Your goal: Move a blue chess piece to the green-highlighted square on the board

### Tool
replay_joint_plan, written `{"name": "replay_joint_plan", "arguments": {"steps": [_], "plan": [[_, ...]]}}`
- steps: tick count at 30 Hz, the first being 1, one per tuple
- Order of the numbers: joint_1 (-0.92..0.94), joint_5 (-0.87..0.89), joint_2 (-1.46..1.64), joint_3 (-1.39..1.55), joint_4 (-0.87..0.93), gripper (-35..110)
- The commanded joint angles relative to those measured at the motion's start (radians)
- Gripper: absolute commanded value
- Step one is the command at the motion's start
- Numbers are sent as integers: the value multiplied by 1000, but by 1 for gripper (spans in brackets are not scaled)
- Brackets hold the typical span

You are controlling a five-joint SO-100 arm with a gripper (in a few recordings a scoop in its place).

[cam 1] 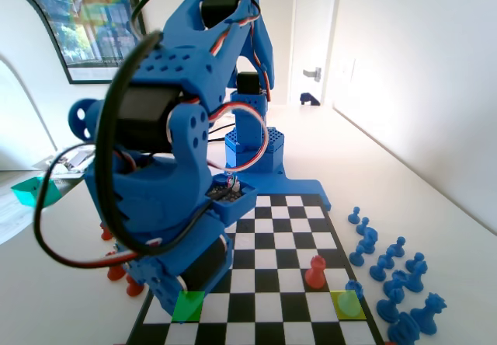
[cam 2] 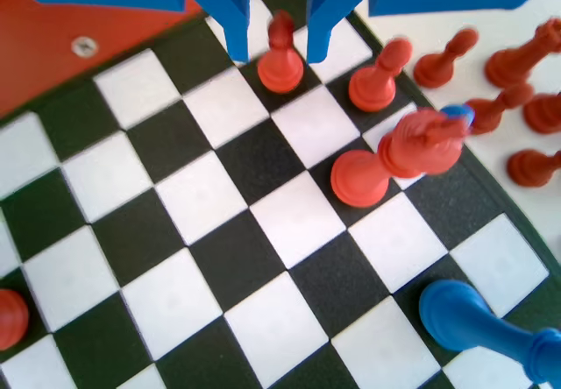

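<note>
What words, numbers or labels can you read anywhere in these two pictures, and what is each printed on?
None can be read.
The framed poster on the wall in the fixed view shows coloured shapes only; any print is too blurred.
The board carries no letters or numbers.

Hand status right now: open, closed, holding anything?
Hand: open, holding nothing. In the wrist view its jaws stand apart on either side of a red pawn, not closed on it.

Green-highlighted square [cam 1: 189, 306] near board [cam 1: 283, 228] edge.
</note>
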Motion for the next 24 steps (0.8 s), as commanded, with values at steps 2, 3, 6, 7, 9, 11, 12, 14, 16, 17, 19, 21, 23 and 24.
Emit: {"name": "replay_joint_plan", "arguments": {"steps": [2,3,6,7,9,11,12,14,16,17,19,21,23,24], "plan": [[23,-9,32,-57,6,11],[23,-9,32,-57,5,11],[23,-12,29,-58,5,10],[23,-15,28,-58,5,10],[23,-21,25,-58,5,9],[25,-28,20,-58,5,9],[25,-31,18,-58,6,9],[26,-34,17,-58,8,8],[28,-38,17,-58,9,7],[28,-40,17,-58,11,6],[28,-44,17,-60,11,2],[28,-48,17,-63,14,1],[29,-48,17,-69,18,1],[31,-48,17,-72,21,1]]}}
